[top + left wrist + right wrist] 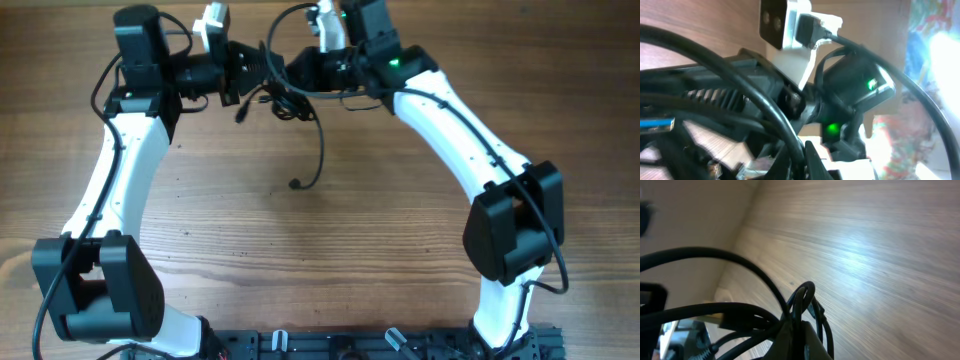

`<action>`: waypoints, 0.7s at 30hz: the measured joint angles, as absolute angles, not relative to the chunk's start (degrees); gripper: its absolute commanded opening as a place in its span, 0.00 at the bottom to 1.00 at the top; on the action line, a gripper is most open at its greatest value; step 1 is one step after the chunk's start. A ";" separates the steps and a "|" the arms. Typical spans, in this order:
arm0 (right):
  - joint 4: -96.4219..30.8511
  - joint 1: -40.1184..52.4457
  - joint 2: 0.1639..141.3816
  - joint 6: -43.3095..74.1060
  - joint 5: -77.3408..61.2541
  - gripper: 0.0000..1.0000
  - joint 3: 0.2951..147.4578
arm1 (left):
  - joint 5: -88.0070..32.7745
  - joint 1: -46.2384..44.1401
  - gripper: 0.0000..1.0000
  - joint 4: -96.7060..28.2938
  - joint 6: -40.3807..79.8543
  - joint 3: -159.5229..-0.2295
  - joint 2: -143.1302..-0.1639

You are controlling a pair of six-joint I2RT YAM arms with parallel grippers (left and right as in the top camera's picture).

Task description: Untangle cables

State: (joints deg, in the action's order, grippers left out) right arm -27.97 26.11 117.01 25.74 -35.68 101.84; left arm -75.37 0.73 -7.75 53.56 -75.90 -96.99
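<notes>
The black cables (285, 100) hang in a tangle between my two grippers, raised above the far part of the table. One loose strand curves down to a plug end (296, 184) resting on the wood. My left gripper (250, 68) is shut on the cables from the left; its wrist view shows a thick strand (790, 135) pinched between the fingers (799, 162). My right gripper (300, 70) is shut on the cables from the right; its wrist view shows loops (805, 300) rising from the closed fingers (799, 340).
The wooden table (320, 250) spreads below both arms. A black rail with clamps (340, 345) runs along the near edge. The right arm's green light (831, 129) shows close in the left wrist view.
</notes>
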 measured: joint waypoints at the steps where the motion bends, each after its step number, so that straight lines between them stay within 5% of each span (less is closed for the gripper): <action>1: -30.70 24.73 117.08 25.76 -35.53 0.04 101.84 | -74.28 0.49 0.04 -10.39 50.35 -75.92 -96.99; 9: -47.27 21.71 117.16 25.74 -24.21 0.04 101.82 | -44.97 -1.19 0.04 -37.78 36.12 -76.12 -96.99; 15: -56.64 21.87 117.05 25.76 -12.36 0.04 101.82 | -25.39 -6.79 0.04 -42.98 33.69 -76.12 -96.99; 21: -59.40 21.87 116.73 25.02 -8.73 0.04 101.75 | -19.73 -12.71 0.09 -41.71 33.26 -73.95 -99.94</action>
State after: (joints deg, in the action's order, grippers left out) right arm -59.40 21.87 116.73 25.02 -8.73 101.75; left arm -19.73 -12.71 -41.71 33.26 -73.95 -99.94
